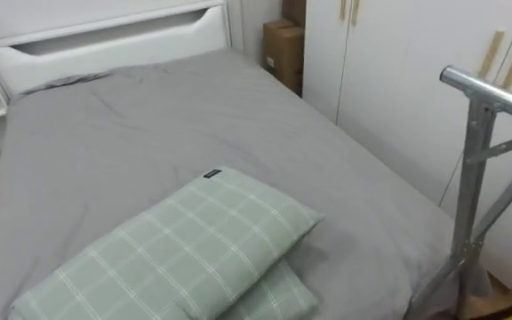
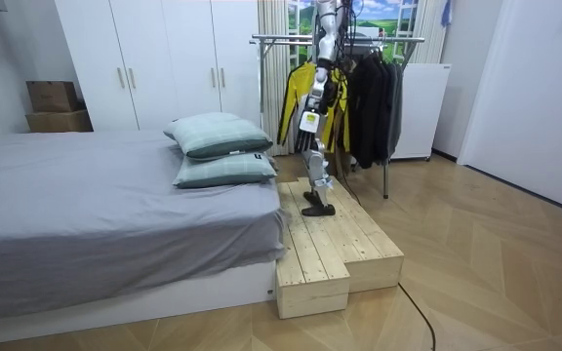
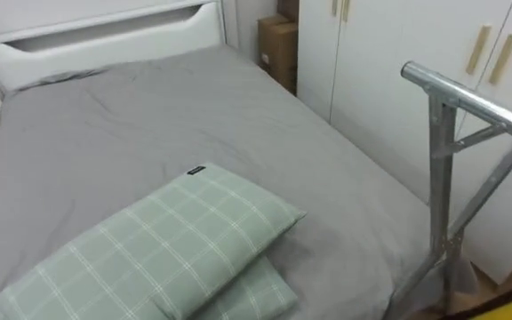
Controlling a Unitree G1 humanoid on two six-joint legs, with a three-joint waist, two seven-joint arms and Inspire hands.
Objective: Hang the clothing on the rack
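Pillows (image 1: 176, 253), two, stacked at the near edge of the bed (image 1: 149, 124). Rack (image 1: 487, 93) rail beside it, on the robot's right. Yellow jacket (image 2: 291, 102) and dark clothes (image 2: 369, 97) hang there, likely nearer the right arm. Left hand (image 2: 309, 120) at thigh; its grip is open.

- Where do the clothes hang?
- On the clothes rack (image 2: 281, 40), a silver metal frame that stands just past the pillow end of the bed.
- What is on it?
- 2 groups. A yellow jacket (image 2: 294, 102) hangs toward the room view's left end. Dark garments (image 2: 374, 107) are bunched toward the right, reaching well down.
- And from the head camera?
- The rack's end post (image 1: 471, 169) stands upright at the right, braced by diagonal struts.
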